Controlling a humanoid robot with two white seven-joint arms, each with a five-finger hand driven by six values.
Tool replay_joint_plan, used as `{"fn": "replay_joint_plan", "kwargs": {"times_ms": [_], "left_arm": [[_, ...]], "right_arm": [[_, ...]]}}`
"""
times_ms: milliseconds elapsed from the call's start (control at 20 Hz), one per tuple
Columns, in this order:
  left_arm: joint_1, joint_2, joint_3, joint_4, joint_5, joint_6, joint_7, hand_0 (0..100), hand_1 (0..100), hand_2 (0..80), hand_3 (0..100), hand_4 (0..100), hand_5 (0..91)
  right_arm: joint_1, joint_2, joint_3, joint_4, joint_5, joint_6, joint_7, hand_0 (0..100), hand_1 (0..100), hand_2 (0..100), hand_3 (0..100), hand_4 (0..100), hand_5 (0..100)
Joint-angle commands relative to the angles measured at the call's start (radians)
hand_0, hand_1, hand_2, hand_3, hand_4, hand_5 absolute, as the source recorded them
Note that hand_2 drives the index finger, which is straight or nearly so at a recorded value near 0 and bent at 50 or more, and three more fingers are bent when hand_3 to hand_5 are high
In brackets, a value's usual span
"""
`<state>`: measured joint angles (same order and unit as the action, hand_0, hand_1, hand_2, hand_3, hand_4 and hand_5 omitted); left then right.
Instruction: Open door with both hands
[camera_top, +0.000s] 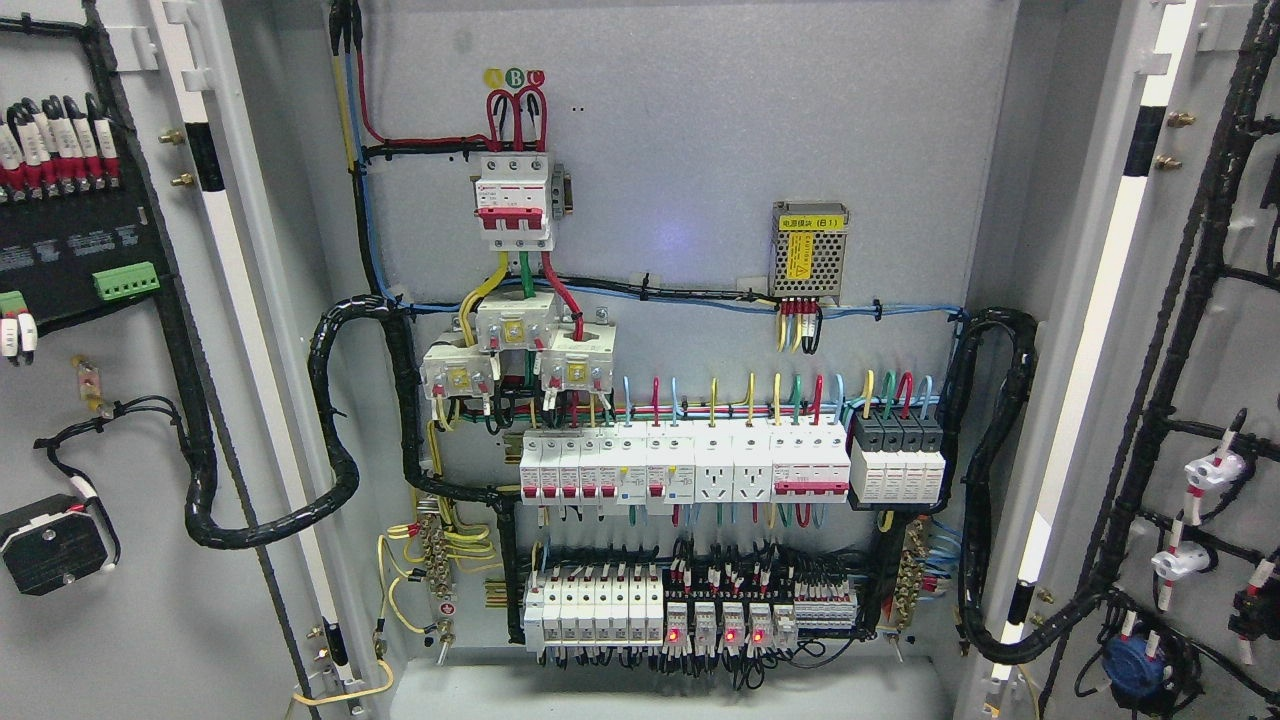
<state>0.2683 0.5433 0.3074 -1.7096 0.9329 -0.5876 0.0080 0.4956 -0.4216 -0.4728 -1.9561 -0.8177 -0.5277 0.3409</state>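
Note:
Both doors of a grey electrical cabinet stand swung wide open. The left door shows its inner face at the picture's left, with a black module, white-tagged terminals and a black wire loom. The right door shows its inner face at the right, with black cable looms and white lamp backs. Between them the cabinet's back panel is fully exposed. Neither of my hands nor arms appears in the head view.
On the panel sit a red-and-white main breaker, three current transformers, a metal power supply, a row of breakers and sockets and a lower relay row with red lights lit. Thick black looms curve from each door into the cabinet.

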Motion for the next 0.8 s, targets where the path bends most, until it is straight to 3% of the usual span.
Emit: {"fn": "replay_joint_plan", "kwargs": {"times_ms": [0, 100, 301, 451, 752], "left_arm": [[0.005, 0.003, -0.010, -0.025, -0.003, -0.001, -0.003, 0, 0, 0.0, 0, 0, 0.0], [0.011, 0.000, -0.013, -0.048, -0.006, 0.000, -0.006, 0, 0, 0.0, 0, 0, 0.0], [0.031, 0.000, -0.037, -0.103, -0.014, 0.000, -0.006, 0, 0, 0.0, 0, 0, 0.0], [0.037, -0.002, -0.097, -0.126, -0.026, -0.001, -0.006, 0, 0, 0.0, 0, 0, 0.0], [0.095, -0.043, -0.206, -0.168, -0.140, -0.003, -0.006, 0, 0, 0.0, 0, 0, 0.0]], "right_arm": [[0.040, -0.023, 0.065, -0.075, 0.000, -0.003, 0.003, 19, 0, 0, 0, 0, 0], [0.064, -0.034, 0.085, -0.093, 0.000, -0.008, 0.001, 19, 0, 0, 0, 0, 0], [0.119, -0.094, 0.127, -0.106, 0.003, -0.086, 0.001, 19, 0, 0, 0, 0, 0], [0.136, -0.111, 0.216, -0.106, 0.008, -0.100, 0.006, 19, 0, 0, 0, 0, 0], [0.126, -0.108, 0.451, 0.009, 0.087, -0.100, 0.012, 19, 0, 0, 0, 0, 0]]}}
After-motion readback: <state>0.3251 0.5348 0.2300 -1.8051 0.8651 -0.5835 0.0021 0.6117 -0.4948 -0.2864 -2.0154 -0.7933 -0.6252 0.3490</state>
